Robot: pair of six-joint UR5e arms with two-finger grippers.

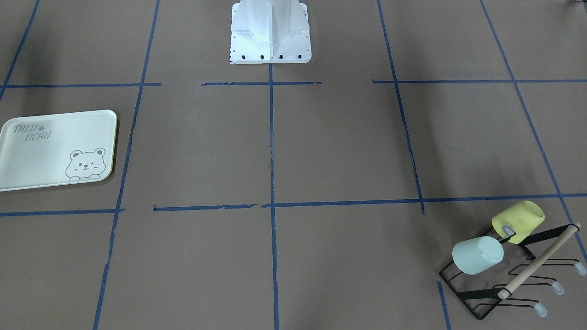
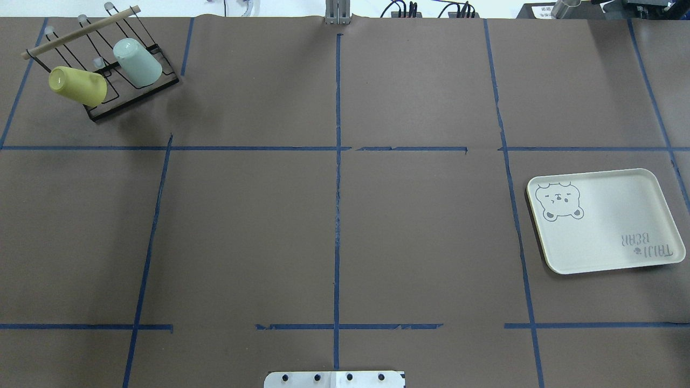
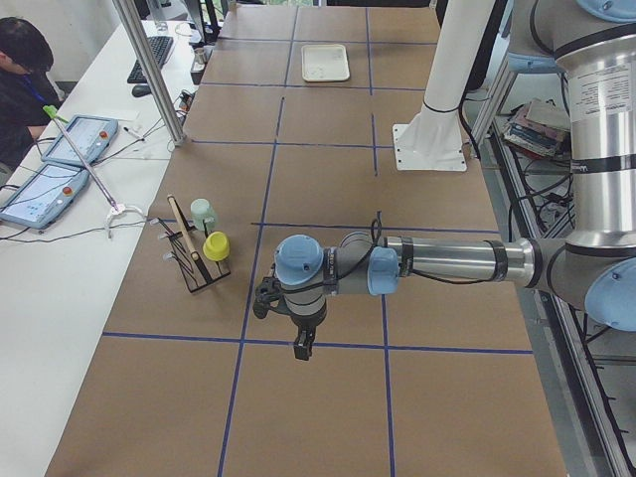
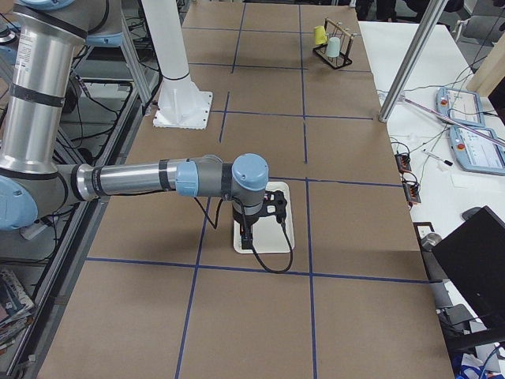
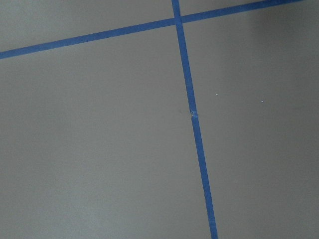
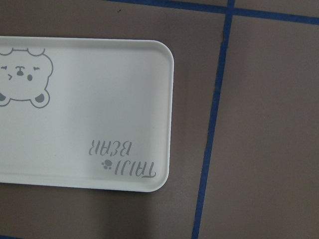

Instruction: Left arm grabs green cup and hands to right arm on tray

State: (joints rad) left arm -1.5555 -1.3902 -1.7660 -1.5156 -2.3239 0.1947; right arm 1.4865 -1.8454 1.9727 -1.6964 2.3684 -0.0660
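The green cup [image 1: 477, 255] hangs mouth-down on a black wire rack [image 1: 541, 261], beside a yellow cup [image 1: 518, 221]; it also shows in the overhead view [image 2: 137, 62] at the far left corner. The tray [image 2: 604, 221] lies bare at the right. Both arms are out of the overhead and front views. In the left side view the left gripper [image 3: 300, 348] hangs above bare table, well short of the rack [image 3: 199, 263]. In the right side view the right gripper [image 4: 249, 241] hovers over the tray [image 4: 289, 237]. Both are open.
The robot's white base [image 1: 270, 36] stands at the table's middle edge. Blue tape lines [image 2: 337, 188] grid the brown table. A person [image 3: 25, 89] sits at a side bench with tablets [image 3: 75, 139]. The right wrist view shows the tray's lettered corner [image 6: 99, 124].
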